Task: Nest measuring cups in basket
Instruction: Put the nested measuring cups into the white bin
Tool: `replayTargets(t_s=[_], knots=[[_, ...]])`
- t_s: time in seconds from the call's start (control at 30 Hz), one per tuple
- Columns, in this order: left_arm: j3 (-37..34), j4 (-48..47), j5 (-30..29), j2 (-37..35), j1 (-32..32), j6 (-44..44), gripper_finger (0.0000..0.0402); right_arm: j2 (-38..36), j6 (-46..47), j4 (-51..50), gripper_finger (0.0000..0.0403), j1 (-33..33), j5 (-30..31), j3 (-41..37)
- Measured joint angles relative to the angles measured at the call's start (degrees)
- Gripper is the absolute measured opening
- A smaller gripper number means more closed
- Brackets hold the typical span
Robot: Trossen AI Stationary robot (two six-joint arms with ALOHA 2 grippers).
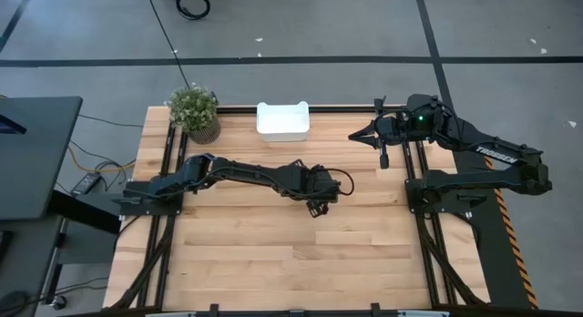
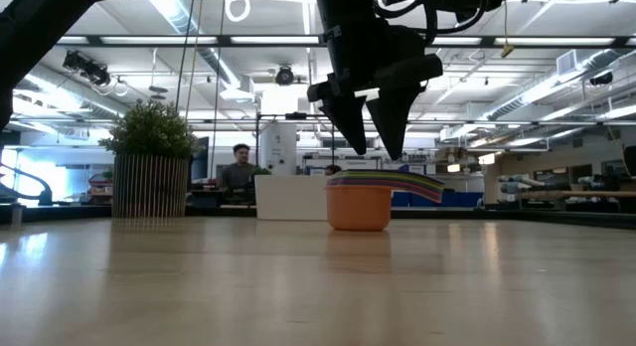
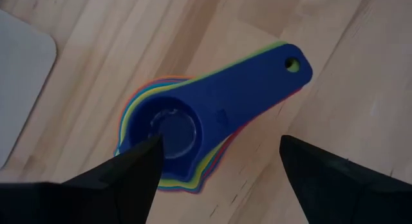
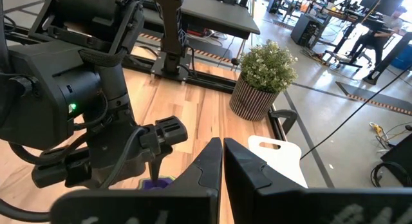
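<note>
1. My left gripper [image 3: 219, 166] is open, with the two dark fingers [image 3: 122, 179] spread wide apart, and it holds nothing.
2. Directly below this gripper is the stack of measuring cups [image 3: 206, 118], already nested one inside the other. My fingers stand on both sides of the stack, above it; I cannot tell if one of them touches a rim.
3. The dark blue cup [image 3: 222, 105] is the innermost one and lies on top; its long flat handle has a small hole near the end. Around its bowl I see thin rims in lighter blue, green, yellow, and red.
4. In the low view the stack sits directly on the wooden table [image 2: 298, 286], and the orange cup [image 2: 358, 207] is the outermost at the bottom. My left gripper [image 2: 373, 147] hangs just over it, pointing down.
5. So the cups are nested, but they are on the table and not inside the basket.
6. The white basket [image 1: 282, 119] is farther away from my left gripper, near the far edge of the table. One corner of it also shows in the left wrist view, apart from the stack.
7. Beside the basket is a potted green plant [image 1: 194, 110].
8. My right gripper [image 4: 222, 163] waits at the far right edge of the table, well apart from the cups. Its fingers are pressed together and hold nothing.
9. In the room behind the table a person [image 2: 237, 169] is sitting.
</note>
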Motion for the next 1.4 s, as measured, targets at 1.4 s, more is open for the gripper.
replayTargets(t_s=[1.4], knots=[[0.0,1.35,-0.42,0.0,0.11,1.01,0.0316,4.49,9.86,-9.42,0.0023,0.0,-11.98,-0.01]])
